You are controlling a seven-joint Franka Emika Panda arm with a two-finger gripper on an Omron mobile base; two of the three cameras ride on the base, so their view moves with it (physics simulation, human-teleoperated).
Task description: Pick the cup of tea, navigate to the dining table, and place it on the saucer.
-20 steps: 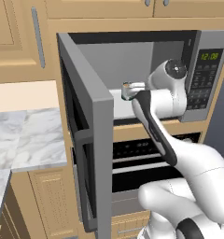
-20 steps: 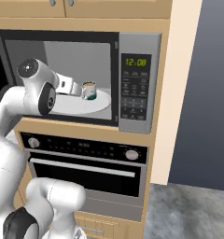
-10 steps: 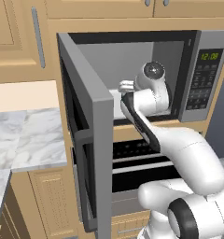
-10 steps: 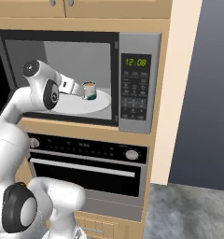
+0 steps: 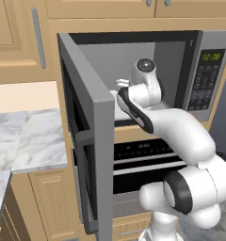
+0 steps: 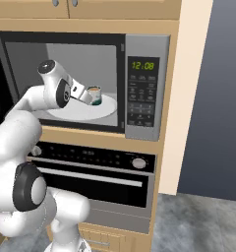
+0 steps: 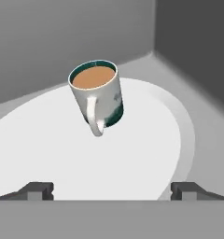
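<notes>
Wooden cabinets frame an open microwave (image 6: pixel 85 83) above a black oven (image 6: pixel 95 172), marble worktop (image 5: pixel 25 141) at nine o'clock. Inside, the gripper (image 7: pixel 113 189) spreads its jaws wide, holding nothing; the cup of tea (image 7: pixel 97 93) stands beyond at twelve o'clock, untouched, on the white turntable (image 7: pixel 132 154).

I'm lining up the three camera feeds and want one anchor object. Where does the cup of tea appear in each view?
Left base view: I cannot make it out; the arm's wrist stands in front of the microwave cavity.
Right base view: the cup of tea sits just left of centre, on the white turntable, right of the wrist.
Hand view: upper centre, handle toward the camera, between and beyond the open jaws.
Shared landmark: the turntable under the cup, and the microwave.
</notes>
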